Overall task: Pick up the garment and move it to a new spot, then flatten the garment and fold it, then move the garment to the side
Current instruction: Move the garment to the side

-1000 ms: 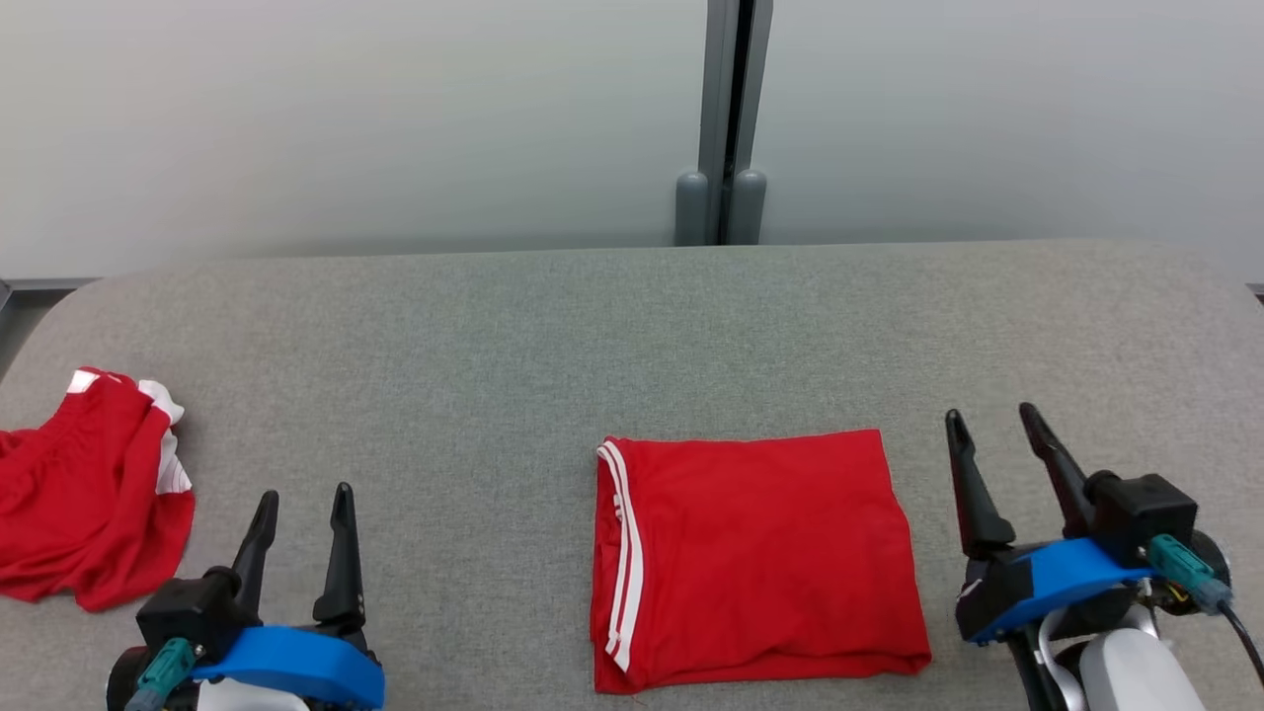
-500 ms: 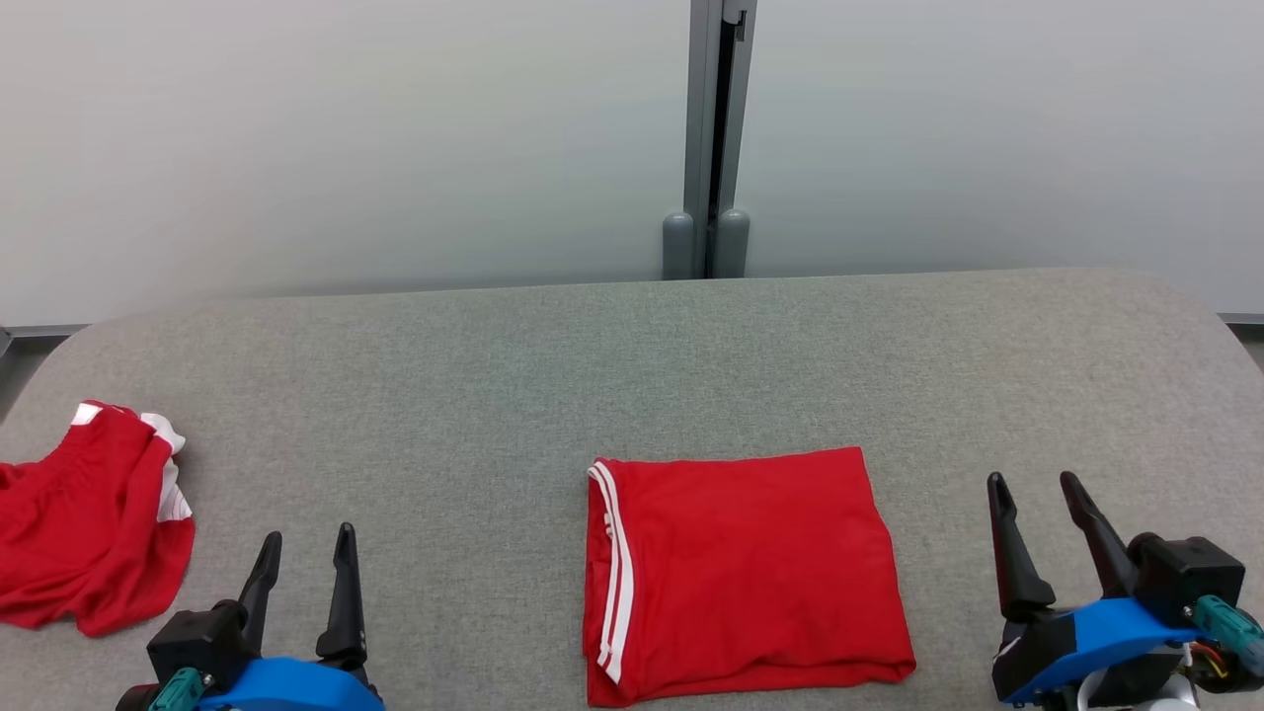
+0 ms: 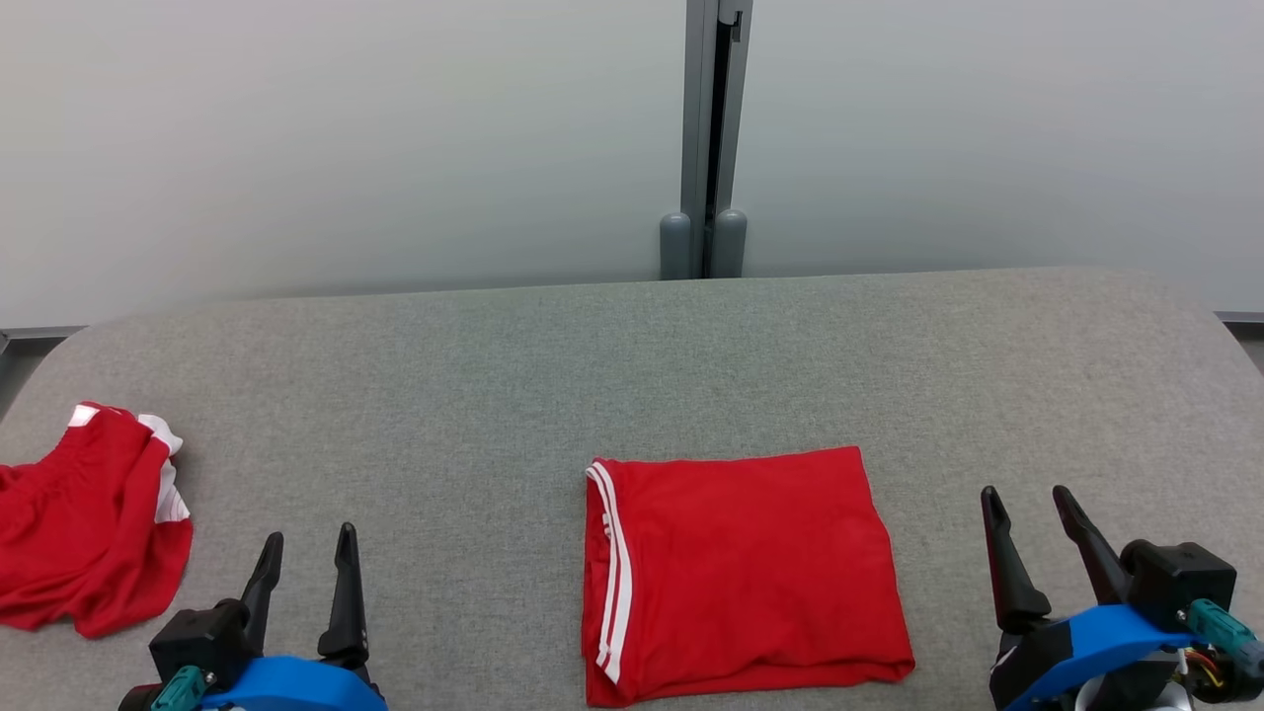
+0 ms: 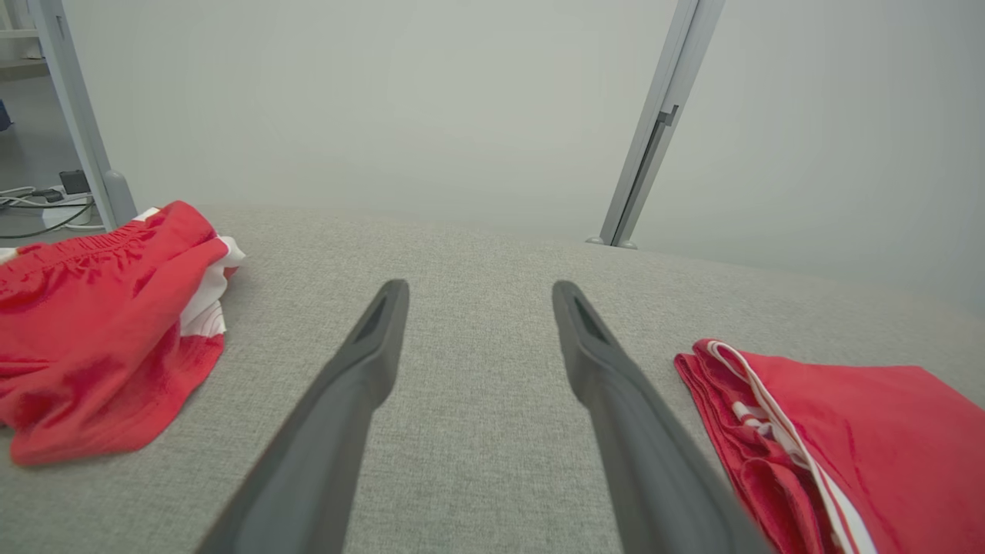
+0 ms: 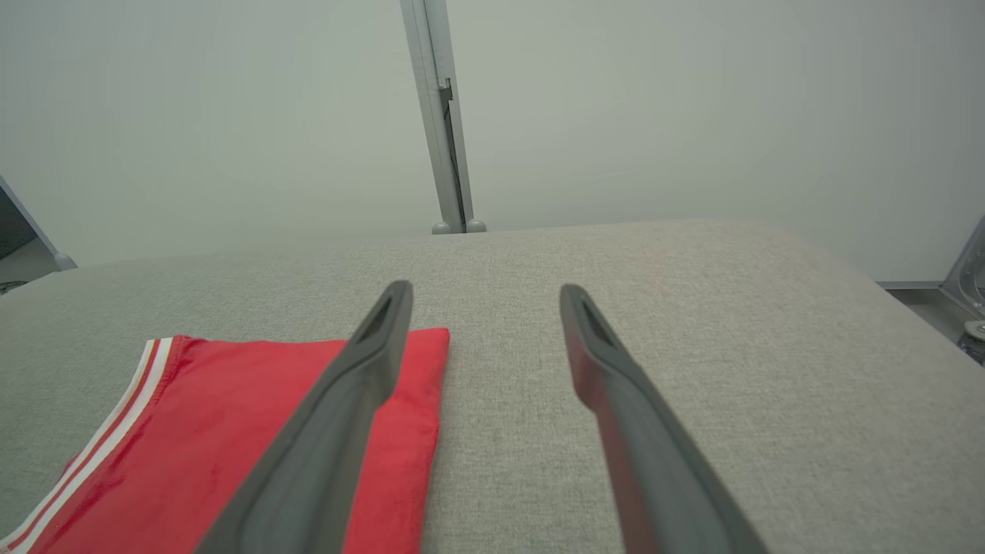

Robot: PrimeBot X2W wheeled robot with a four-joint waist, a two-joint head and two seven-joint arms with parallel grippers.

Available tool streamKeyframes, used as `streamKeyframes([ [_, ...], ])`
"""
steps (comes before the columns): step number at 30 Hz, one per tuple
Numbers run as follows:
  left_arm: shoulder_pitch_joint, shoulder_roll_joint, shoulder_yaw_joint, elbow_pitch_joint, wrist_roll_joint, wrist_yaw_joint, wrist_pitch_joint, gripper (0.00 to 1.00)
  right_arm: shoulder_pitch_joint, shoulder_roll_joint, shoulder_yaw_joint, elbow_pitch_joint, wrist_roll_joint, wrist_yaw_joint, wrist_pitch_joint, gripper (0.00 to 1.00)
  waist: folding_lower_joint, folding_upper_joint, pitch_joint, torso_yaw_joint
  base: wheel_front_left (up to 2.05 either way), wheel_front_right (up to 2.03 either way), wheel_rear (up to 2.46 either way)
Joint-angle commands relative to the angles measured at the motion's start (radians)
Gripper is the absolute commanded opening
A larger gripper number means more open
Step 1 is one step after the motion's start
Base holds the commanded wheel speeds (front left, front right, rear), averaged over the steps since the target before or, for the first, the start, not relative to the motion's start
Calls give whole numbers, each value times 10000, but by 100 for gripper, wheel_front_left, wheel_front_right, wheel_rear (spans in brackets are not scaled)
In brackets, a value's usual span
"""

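Garment [image 3: 741,568] is laid folded on table [image 3: 494,375], centre. From left: crumpled pile [image 3: 89,513] is left aside; left gripper [image 3: 309,533] is held spread, empty; right gripper [image 3: 1024,491] is held spread beside garment's edge, probably staged for the sideways move.

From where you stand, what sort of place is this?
Likely a robot test lab rather than a home: a grey fabric-covered table against plain pale partition panels joined by a metal post, with a folded red garment and a crumpled red garment laid out.
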Motion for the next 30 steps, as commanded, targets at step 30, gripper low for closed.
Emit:
streamKeyframes([
  [30,-1051,14,-86,-452,185,-179,-43,100,-3067,-31,424,3886,1290,4,4221,100,0,1,1373,681,0,0,0],
])
